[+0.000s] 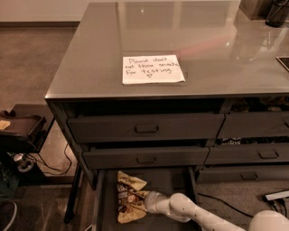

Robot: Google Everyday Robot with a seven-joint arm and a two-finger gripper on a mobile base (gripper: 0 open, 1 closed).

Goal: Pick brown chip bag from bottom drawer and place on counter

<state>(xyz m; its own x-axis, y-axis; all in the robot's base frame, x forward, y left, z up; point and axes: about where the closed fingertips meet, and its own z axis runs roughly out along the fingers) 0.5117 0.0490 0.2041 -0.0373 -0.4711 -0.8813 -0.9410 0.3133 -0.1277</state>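
The brown chip bag [128, 198], with tan ends and a dark centre panel, stands tilted in the open bottom drawer [174, 181] at its left side. My gripper [144, 201] reaches in from the lower right on the white arm and is shut on the bag's right edge, its fingertips hidden by the crinkled foil. The glossy grey counter [207, 49] lies above, bearing a white handwritten note [152, 69].
Two handled drawers [145, 128] sit slightly open above the bottom drawer, overhanging its back. Narrower drawers [253, 153] are at the right. A dark cart with cables [22, 135] stands on the floor at the left. Dark objects [275, 11] stand at the counter's far right corner.
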